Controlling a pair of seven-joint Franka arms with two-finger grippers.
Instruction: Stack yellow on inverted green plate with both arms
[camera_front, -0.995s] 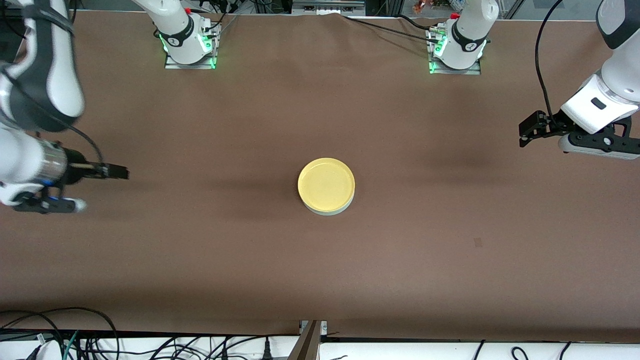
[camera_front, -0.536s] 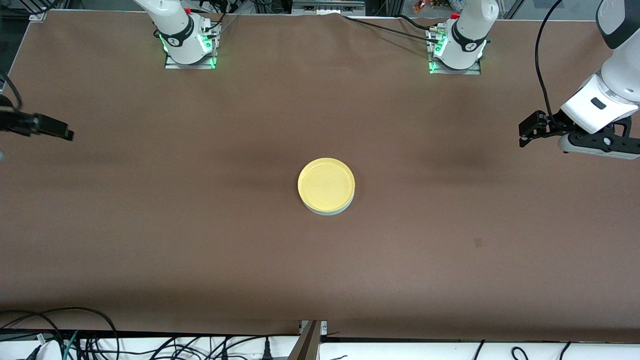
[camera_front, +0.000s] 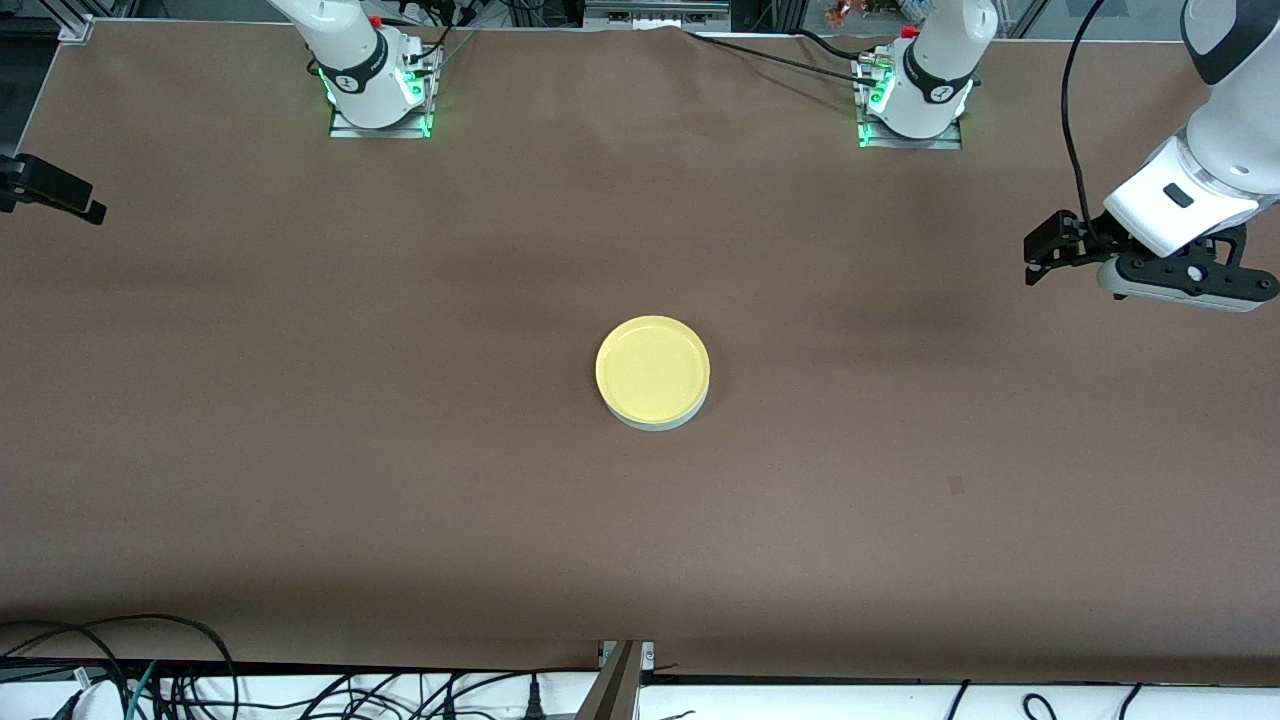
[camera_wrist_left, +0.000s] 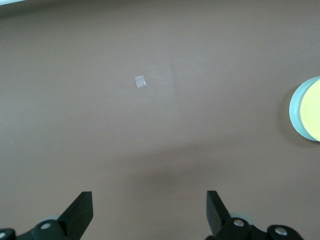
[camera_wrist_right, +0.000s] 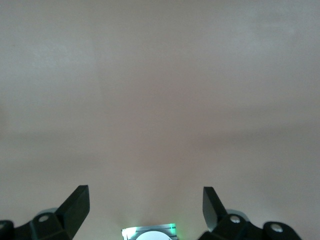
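Note:
The yellow plate (camera_front: 652, 372) lies rim up on the pale green plate (camera_front: 657, 424) in the middle of the table. Only a thin crescent of the green plate shows below it. Both appear at the edge of the left wrist view, as the yellow plate (camera_wrist_left: 313, 111) and the green plate's rim (camera_wrist_left: 295, 107). My left gripper (camera_front: 1040, 258) hangs open and holds nothing over the left arm's end of the table, well away from the stack; its wrist view shows the left gripper (camera_wrist_left: 150, 202) above bare cloth. My right gripper (camera_front: 75, 197) is at the right arm's end, mostly out of frame. In its own view the right gripper (camera_wrist_right: 146, 199) is open and holds nothing.
The brown table cover (camera_front: 400, 480) spreads all around the stack. The two arm bases (camera_front: 375, 85) (camera_front: 915, 95) stand along the back edge. A small tape square (camera_front: 956, 485) lies nearer the camera, toward the left arm's end. Cables (camera_front: 110, 670) hang along the front edge.
The right arm has swung away from the table's middle toward its own end and the bases, and has almost left the view. The left gripper has drifted slightly toward the bases. The plates have not moved.

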